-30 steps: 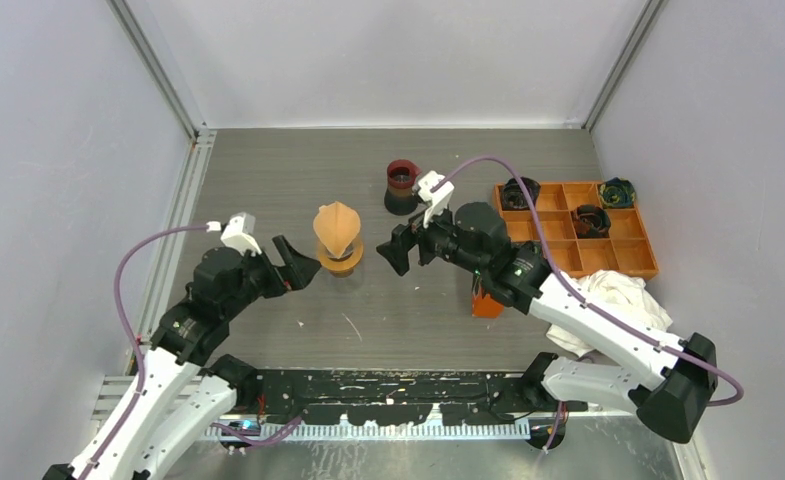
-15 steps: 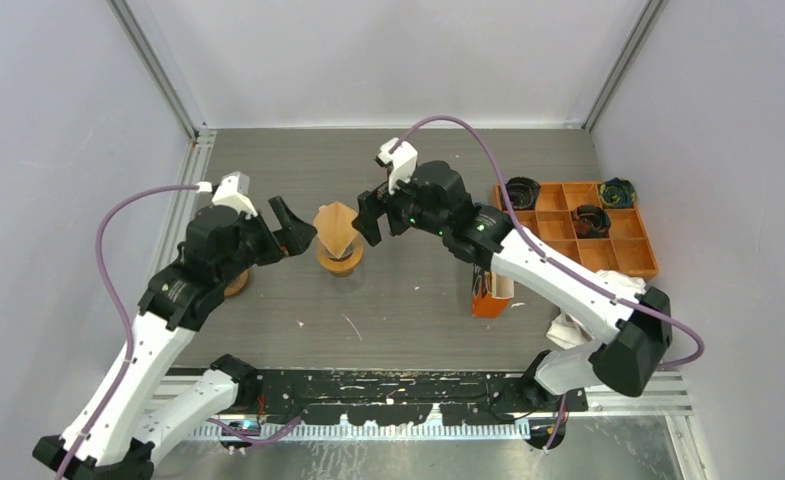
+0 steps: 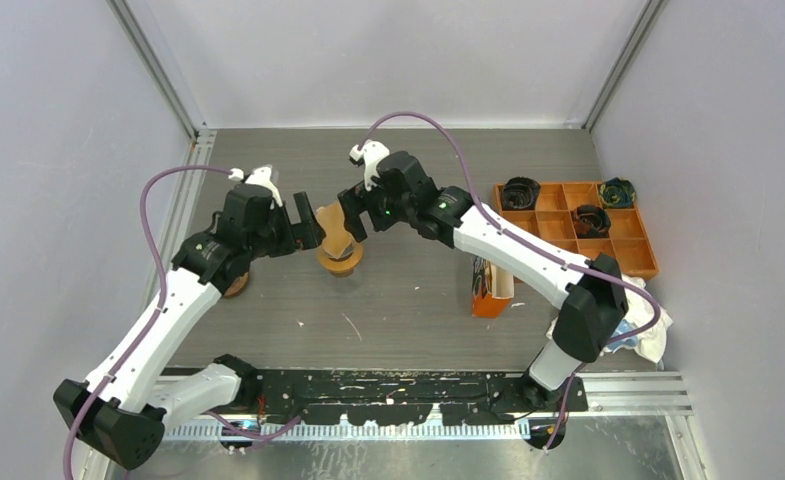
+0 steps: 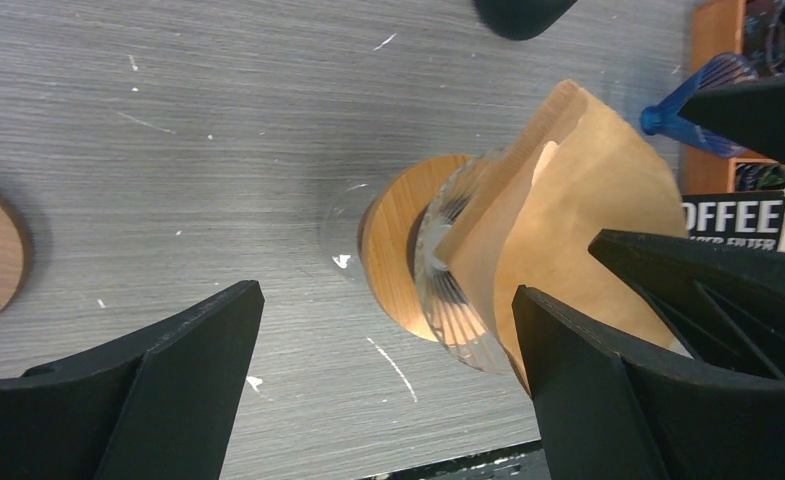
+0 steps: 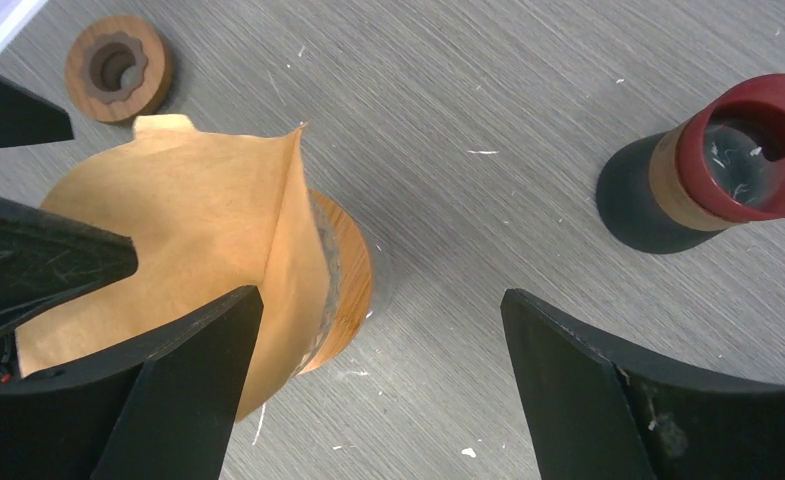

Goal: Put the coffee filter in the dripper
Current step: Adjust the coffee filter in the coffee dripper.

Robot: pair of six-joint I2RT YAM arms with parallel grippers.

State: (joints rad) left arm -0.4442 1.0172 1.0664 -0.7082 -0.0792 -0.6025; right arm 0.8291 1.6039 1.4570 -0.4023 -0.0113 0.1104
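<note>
A brown paper coffee filter (image 3: pixel 334 230) stands upright in the glass dripper on its round wooden base (image 3: pixel 340 264), mid-table. It sticks up well above the dripper's rim and is partly folded. My left gripper (image 3: pixel 305 224) is open, close against the filter's left side. My right gripper (image 3: pixel 352 215) is open at its right side. In the left wrist view the filter (image 4: pixel 588 200) sits by my right finger (image 4: pixel 588 380), over the ribbed glass dripper (image 4: pixel 455 300). In the right wrist view the filter (image 5: pixel 198 210) is by my left finger (image 5: pixel 183 390).
A red-topped grinder (image 5: pixel 733 160) stands right of the dripper. A round wooden coaster (image 3: pixel 235 287) lies to the left. An orange compartment tray (image 3: pixel 578 258) holds dark items at the right. An orange coffee box (image 3: pixel 488 292) and a white cloth (image 3: pixel 640 322) are near the right arm.
Both arms have reached forward and inward. The grippers, which stood apart from the filter on either side, now flank it closely. The filter and dripper have not moved.
</note>
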